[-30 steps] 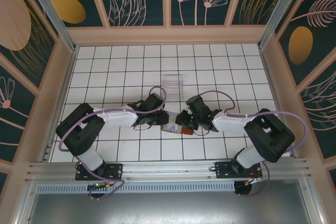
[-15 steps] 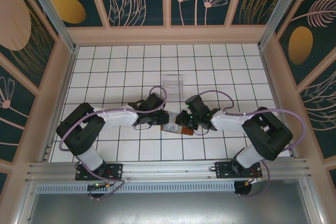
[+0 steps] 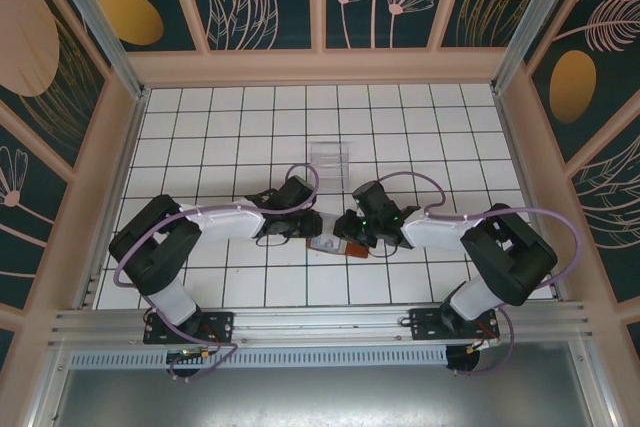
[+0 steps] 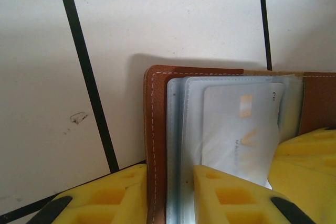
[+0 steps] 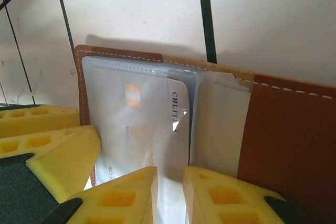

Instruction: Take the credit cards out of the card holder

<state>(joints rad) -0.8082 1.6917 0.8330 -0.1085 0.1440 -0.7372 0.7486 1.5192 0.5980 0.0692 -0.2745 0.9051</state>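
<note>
From above, the left arm is reaching in from the left over a white tiled table (image 3: 200, 127). The left gripper (image 3: 306, 231) is meeting the card holder (image 3: 338, 246), a small reddish-brown wallet that is lying open and flat on the near half of the table, about midway across. The right gripper (image 3: 350, 231) is closing in on the holder's other side, and the right arm is stretching away to the right. A clear plastic tray (image 3: 330, 159) is sitting behind them, apart from both grippers.

In the left wrist view, the left gripper's yellow fingers (image 4: 105, 205) are standing close together. They are part open, with the holder's stitched leather edge and the rims of its blue-grey sleeves between them. Just right of that edge, a pale credit card (image 4: 236, 129) with a small gold patch is lying inside a clear sleeve. At the far right, another yellow finger (image 4: 310, 150) is resting on the holder.

In the right wrist view, a yellow finger (image 5: 52, 145) is pressing at the holder's left edge. The credit card (image 5: 142, 124) is lying in its sleeve beside it. The right gripper's fingers (image 5: 121, 198) are nearly together, part open over the card's near edge. They are not gripping the sleeve. To the right, a brown leather panel (image 5: 289, 140) with white stitching is lying flat.
</note>
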